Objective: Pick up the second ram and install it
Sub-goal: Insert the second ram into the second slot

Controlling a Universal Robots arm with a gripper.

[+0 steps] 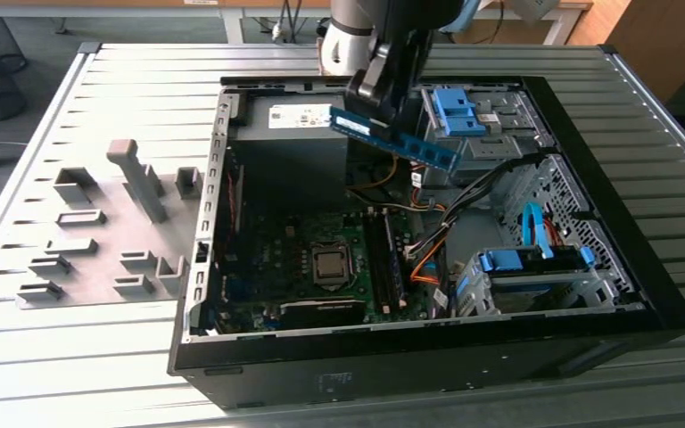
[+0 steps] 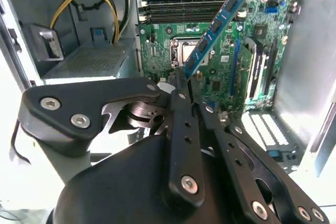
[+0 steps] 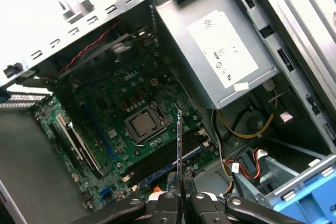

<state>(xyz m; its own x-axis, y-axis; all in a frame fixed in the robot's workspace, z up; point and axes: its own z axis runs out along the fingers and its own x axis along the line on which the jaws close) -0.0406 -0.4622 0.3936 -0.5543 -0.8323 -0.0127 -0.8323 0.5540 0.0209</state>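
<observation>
One flat blue-green second ram (image 1: pixel 392 140), rowed with dark chips, is clamped in the black metal end effector (image 2: pixel 182 73), upper centre of the exterior view.

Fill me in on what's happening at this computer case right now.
The arm's pincer is shut on the second ram, a blue stick with dark chips, and holds it in the air above the open computer case. The stick is tilted and not yet seated. Below it lie the motherboard and its memory slots; in the first wrist view the stick appears edge-on over them. Grey fixture blocks sit on the table beside the case.
</observation>
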